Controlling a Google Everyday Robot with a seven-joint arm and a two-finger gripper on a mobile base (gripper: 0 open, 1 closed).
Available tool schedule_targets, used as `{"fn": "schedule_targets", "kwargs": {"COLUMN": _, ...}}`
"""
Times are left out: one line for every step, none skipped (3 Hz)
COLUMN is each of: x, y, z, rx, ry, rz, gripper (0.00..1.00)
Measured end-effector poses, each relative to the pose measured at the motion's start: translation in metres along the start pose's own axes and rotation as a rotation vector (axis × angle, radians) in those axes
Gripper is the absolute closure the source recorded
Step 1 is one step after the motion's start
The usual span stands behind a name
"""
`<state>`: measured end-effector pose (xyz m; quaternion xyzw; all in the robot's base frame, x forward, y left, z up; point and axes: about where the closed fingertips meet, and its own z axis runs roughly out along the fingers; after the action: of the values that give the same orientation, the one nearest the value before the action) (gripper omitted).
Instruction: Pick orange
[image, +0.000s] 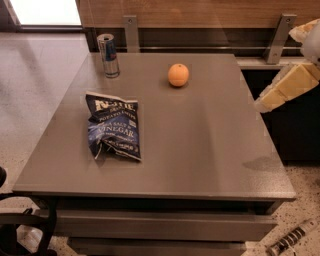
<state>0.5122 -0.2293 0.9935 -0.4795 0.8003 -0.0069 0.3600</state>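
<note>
the orange (178, 75) sits on the grey bench (200, 150), toward the far edge and a little right of the middle, touching nothing else. the can (108, 55) stands upright near the far left corner, well apart from the orange. the chip bag (114, 126) lies flat and crumpled on the left half of the bench, nearer than the can, with its blue face and white lettering turned up.

the pincer (267, 100) hangs at the right side, just past the bench's right edge and above it. it is a pale cream part slanting down and leftward from the frame edge. it is well apart from the orange, to its right and nearer. whether it is released or clenched i cannot tell.

behind the bench runs a wooden wall (200, 12) with two metal brackets (131, 32). on the speckled floor (35, 75) at the near right corner lies a ribbed thing (292, 240), perhaps a hose.
</note>
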Motion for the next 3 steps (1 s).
{"fn": "schedule_targets", "kwargs": {"x": -0.015, "y": -0.007, "z": 0.026, "rx": 0.018, "ry": -0.187, "rz": 0.095, "gripper": 0.0}}
{"fn": "schedule_targets", "kwargs": {"x": -0.04, "y": -0.02, "z": 0.05, "rx": 0.034, "ry": -0.362, "rz": 0.178, "gripper": 0.0}}
{"fn": "schedule_targets", "kwargs": {"x": -0.05, "y": -0.023, "z": 0.052, "rx": 0.041, "ry": -0.402, "rz": 0.195, "gripper": 0.0}}
